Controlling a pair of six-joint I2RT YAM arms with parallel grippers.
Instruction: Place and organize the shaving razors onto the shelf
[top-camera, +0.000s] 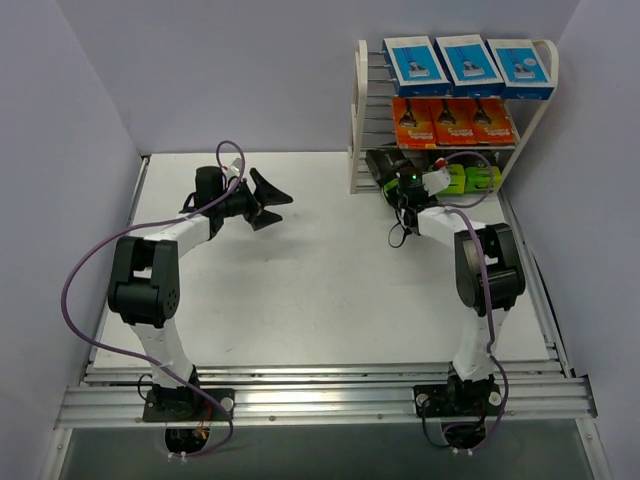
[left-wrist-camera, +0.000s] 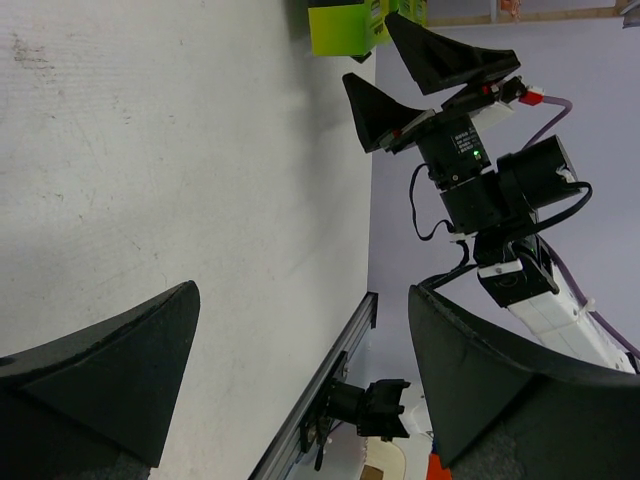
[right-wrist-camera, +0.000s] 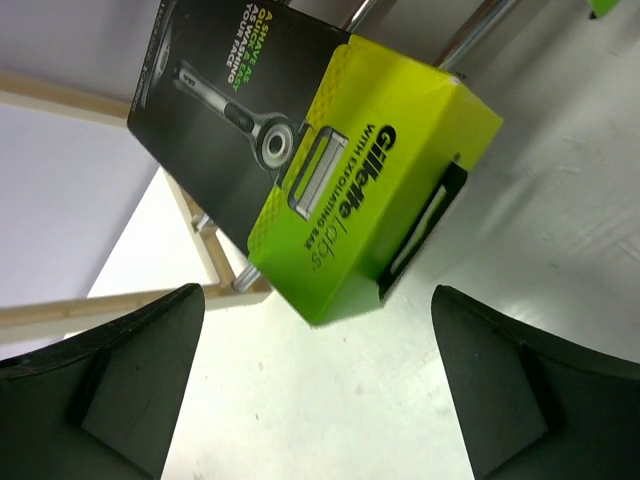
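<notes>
From above: three blue packs (top-camera: 470, 62) on the top tier of the shelf (top-camera: 357, 110), three orange packs (top-camera: 453, 120) on the middle one, lime-ended black packs (top-camera: 470, 180) at the shelf's foot, one of them right under the right gripper (top-camera: 396, 176). Likely trouble: snagging that pack while backing out, dragging it out of line or into its neighbours, with fingers and pack so close. Right arm stretched forward and low toward the shelf's foot. Left arm folded at the elbow, left gripper (top-camera: 277, 208) pointing right over the table (top-camera: 320, 300), well apart from the shelf, spread wide on nothing. From the left wrist: own fingers (left-wrist-camera: 110, 380) splayed with nothing between. Across the table, the right gripper (left-wrist-camera: 425, 85) gaping too, just beside a lime pack end (left-wrist-camera: 345, 25). From the right wrist: black pack (right-wrist-camera: 330, 190) dead ahead, lime end nearest, skewed in frame, near the rods (right-wrist-camera: 470, 35), apart from both fingers (right-wrist-camera: 110, 390), so no grip. Seated flat or merely leaning: cannot tell. If leaning, prone to tip at the slightest brush on retreat.
</notes>
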